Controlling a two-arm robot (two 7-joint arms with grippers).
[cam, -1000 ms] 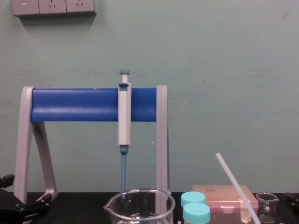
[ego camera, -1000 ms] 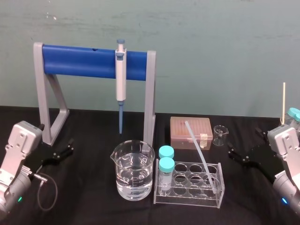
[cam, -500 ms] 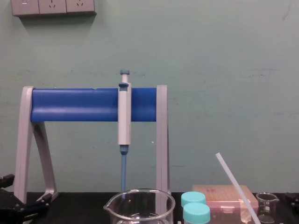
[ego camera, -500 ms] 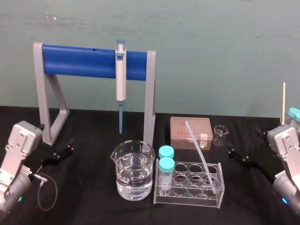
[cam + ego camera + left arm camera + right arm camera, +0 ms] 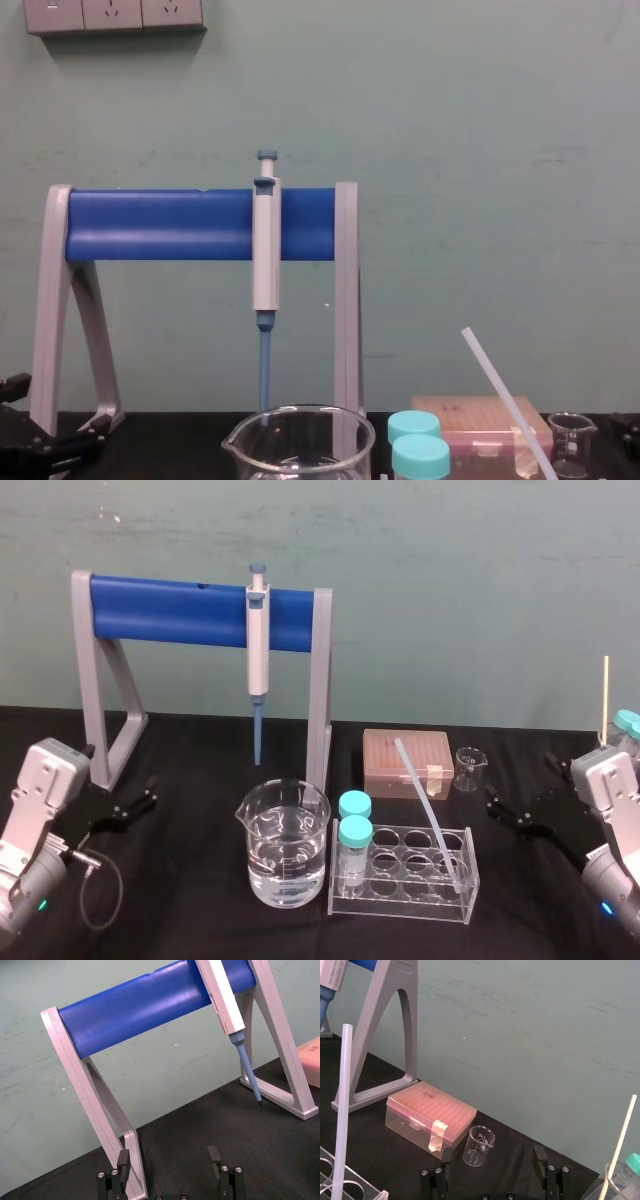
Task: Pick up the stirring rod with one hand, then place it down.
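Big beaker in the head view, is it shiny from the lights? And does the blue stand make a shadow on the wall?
Head view: yes, the big beaker shows white glints on its rim and water. Left wrist view: the blue bar carries a pale sheen. Chest view: the wall is lit evenly, no sharp shadow behind the stand.

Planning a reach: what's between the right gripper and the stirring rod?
Head view: the small beaker stands between the right gripper and the stirring rod, toward its top; lower down, bare black cloth.
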